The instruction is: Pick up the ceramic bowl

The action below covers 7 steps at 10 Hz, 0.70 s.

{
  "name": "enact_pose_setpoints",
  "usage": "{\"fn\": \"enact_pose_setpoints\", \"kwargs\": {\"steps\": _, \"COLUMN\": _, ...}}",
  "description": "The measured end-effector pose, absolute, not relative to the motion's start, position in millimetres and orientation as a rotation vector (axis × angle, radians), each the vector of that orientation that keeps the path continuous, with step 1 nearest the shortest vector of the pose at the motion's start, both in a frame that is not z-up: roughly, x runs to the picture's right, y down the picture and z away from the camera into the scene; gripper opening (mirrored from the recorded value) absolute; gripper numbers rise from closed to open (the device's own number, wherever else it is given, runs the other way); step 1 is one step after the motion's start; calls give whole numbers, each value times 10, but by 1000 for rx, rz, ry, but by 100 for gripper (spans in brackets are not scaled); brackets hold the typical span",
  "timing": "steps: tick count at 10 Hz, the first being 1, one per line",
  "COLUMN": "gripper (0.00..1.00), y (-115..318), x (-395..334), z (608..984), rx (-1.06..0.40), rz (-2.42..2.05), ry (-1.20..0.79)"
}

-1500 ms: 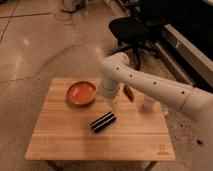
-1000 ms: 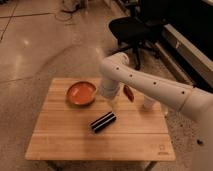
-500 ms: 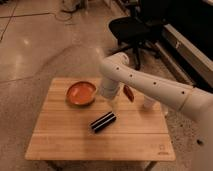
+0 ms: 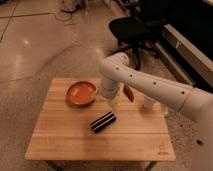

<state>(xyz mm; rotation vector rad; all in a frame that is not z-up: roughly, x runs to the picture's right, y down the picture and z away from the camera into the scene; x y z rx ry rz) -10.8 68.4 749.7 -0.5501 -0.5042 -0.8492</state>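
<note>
The ceramic bowl is shallow, round and orange-red, and sits on the wooden table at its back left. My white arm reaches in from the right, bends above the table and points down. My gripper hangs at its end just right of the bowl's rim, well above the table. I cannot tell whether it touches the bowl.
A black striped cylinder lies in front of the gripper near the table's middle. A small reddish-brown oval item shows behind the arm. A black office chair stands on the floor beyond the table.
</note>
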Motion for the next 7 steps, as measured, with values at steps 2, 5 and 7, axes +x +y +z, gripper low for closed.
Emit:
{"fn": "enact_pose_setpoints", "kwargs": {"steps": 2, "gripper": 80, "y": 685, "x": -108, "z": 7497, "rx": -550, "rz": -849, "ry": -504}}
{"fn": "enact_pose_setpoints", "kwargs": {"steps": 5, "gripper": 80, "y": 684, "x": -108, "z": 7497, "rx": -550, "rz": -849, "ry": -504}}
{"fn": "enact_pose_setpoints", "kwargs": {"steps": 7, "gripper": 80, "y": 662, "x": -121, "z": 7531, "rx": -545, "rz": -855, "ry": -498}}
